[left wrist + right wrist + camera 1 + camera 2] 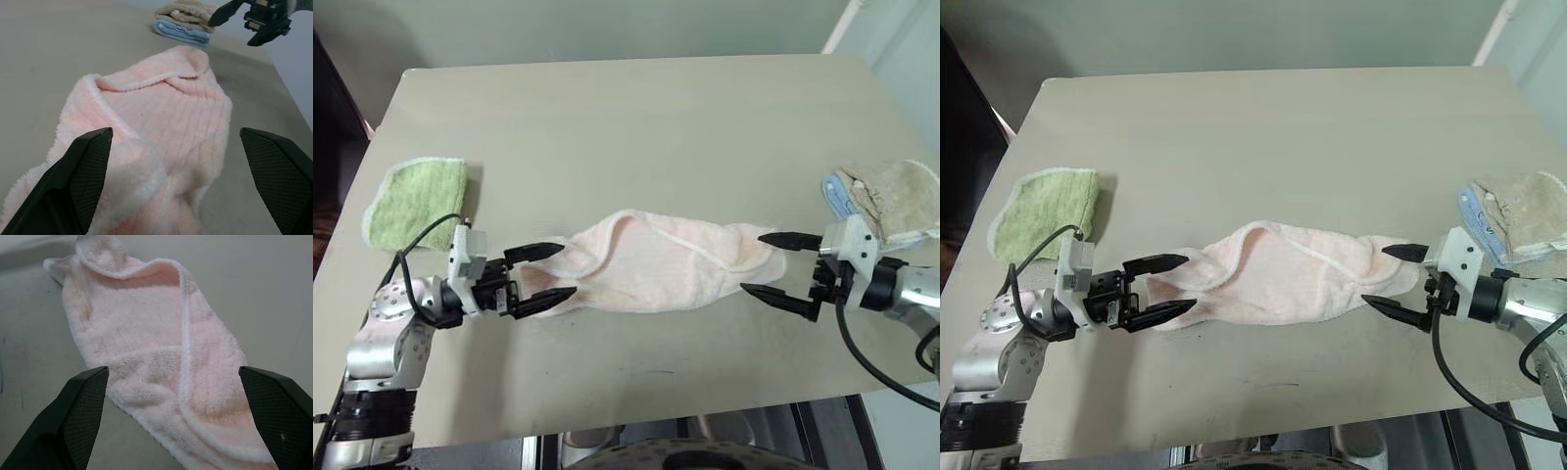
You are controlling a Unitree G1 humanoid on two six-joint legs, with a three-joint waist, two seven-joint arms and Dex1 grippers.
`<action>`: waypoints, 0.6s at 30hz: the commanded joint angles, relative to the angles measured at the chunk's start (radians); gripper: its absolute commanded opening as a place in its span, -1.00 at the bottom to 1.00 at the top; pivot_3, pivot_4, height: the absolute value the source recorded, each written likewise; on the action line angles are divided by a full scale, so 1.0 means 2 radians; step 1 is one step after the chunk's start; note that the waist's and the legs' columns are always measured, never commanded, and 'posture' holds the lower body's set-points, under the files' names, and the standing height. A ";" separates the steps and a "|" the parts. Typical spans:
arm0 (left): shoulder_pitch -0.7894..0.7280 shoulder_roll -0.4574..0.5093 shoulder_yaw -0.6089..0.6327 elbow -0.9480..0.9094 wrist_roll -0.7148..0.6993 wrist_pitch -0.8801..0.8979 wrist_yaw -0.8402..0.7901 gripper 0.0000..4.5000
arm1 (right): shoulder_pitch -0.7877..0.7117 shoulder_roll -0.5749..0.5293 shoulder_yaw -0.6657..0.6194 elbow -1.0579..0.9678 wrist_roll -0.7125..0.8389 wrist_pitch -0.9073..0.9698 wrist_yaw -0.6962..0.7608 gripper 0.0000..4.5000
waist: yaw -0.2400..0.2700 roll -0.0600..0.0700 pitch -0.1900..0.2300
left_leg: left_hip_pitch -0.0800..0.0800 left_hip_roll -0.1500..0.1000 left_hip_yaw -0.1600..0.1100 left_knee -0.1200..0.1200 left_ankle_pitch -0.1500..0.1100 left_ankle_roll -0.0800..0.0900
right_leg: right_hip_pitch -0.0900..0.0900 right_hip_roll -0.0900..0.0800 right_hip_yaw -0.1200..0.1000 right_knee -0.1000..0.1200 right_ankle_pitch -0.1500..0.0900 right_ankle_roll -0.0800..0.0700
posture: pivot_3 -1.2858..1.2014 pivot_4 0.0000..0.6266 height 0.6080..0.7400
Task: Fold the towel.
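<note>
The pale pink towel [656, 266] lies bunched in a long, loosely folded strip across the middle of the table, its white edging curling over the top. My left gripper [546, 273] stands open at the towel's left end, fingers on either side of that end without pinching it. At the towel's right end my right gripper [770, 263] is open too, its black fingers spread around the tip. Both wrist views look along the towel [161, 127] [146, 347] between wide-spread fingers.
A folded green terry cloth [413, 199] lies near the table's left edge. A beige cloth on blue trim [891, 201] sits at the right edge, behind my right hand. The table [636, 117] is bare behind the towel.
</note>
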 commanded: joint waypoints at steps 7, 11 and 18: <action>-0.019 0.003 0.005 0.012 0.003 -0.015 -0.018 1.00 | -0.013 0.006 0.005 -0.005 -0.004 -0.015 -0.004 1.00 | -0.001 0.000 0.000 | 0.000 0.000 0.000 0.000 0.000 0.000 | 0.000 0.000 0.000 0.000 0.000 0.000 | 0.03 -0.52 1.00; -0.028 -0.003 0.000 0.026 0.013 -0.028 -0.020 1.00 | -0.023 0.005 0.030 0.007 -0.039 -0.025 -0.017 1.00 | -0.001 0.000 0.000 | 0.000 0.000 0.000 0.000 0.000 0.000 | 0.000 0.000 0.000 0.000 0.000 0.000 | 0.03 -0.52 1.00; -0.039 -0.024 -0.018 0.037 0.027 -0.045 -0.019 1.00 | -0.039 0.007 0.065 0.052 -0.114 -0.083 -0.030 1.00 | -0.001 0.000 0.000 | 0.000 0.000 0.000 0.000 -0.001 0.002 | 0.000 0.000 0.000 0.000 0.000 0.000 | 0.03 -0.52 1.00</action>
